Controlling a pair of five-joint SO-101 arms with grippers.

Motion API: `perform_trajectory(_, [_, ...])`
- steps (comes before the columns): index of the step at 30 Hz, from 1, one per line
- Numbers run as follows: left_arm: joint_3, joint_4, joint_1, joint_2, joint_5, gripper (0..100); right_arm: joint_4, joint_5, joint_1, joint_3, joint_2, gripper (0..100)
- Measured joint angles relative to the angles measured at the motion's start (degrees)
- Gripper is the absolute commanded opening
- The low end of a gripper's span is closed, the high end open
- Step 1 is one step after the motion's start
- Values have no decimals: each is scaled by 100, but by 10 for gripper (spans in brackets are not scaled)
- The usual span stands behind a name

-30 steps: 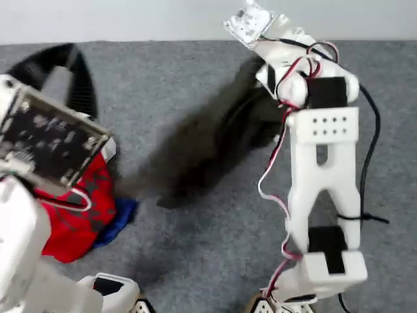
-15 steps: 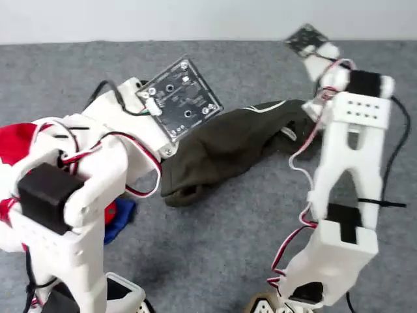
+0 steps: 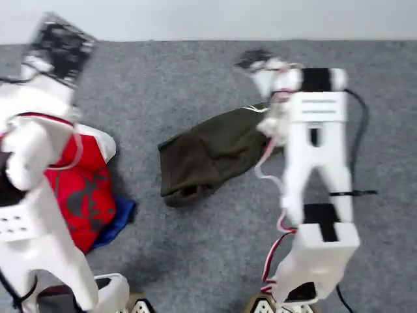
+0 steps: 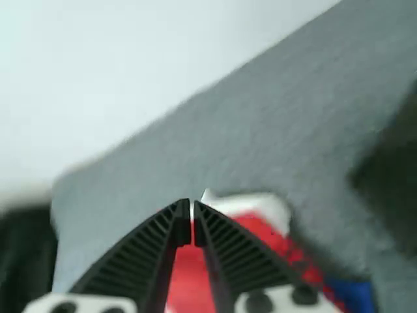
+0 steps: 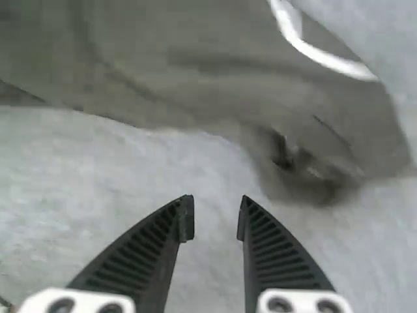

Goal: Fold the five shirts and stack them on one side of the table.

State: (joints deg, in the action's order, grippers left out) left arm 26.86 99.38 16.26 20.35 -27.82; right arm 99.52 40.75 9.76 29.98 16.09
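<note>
Found the left jaws clenched on nothing, held well apart from the olive shirt [image 3: 208,153], over the red shirt [image 4: 260,238]. Found the right jaws released and grasping nothing, poised just beside the olive shirt's rumpled edge. Judged the task partway done. Took the red shirt, laid on a blue one [image 3: 120,215], for the stack, well apart from the olive shirt. Reckoned the olive shirt bunched mid-worktop [image 3: 195,261], not yet neatly folded or stacked. Could not count five shirts.

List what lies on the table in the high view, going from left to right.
red shirt → blue shirt peeking out beneath it → dark olive shirt → right arm
</note>
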Motion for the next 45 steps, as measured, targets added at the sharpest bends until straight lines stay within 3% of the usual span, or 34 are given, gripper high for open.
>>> perform_trajectory(4, [-545, 0, 914, 0, 0, 15, 70, -211, 1169, 114, 273, 135])
perform_trajectory(8, [-879, 0, 1521, 0, 0, 15, 79, -255, 2092, 290, 818, 217])
perform_trajectory(19, [-1310, 0, 1820, 0, 0, 15, 79, -484, 3393, 1662, 2356, 218])
perform_trajectory(27, [-1327, 0, 1829, 0, 0, 15, 79, -686, 3824, 1793, 2945, 219])
perform_trajectory(39, [-1327, 0, 1829, 0, 0, 15, -149, -756, 3807, 1793, 3842, 211])
perform_trajectory(45, [-1327, 0, 1829, 0, 0, 15, -580, -1037, 3622, 1793, 3859, 39])
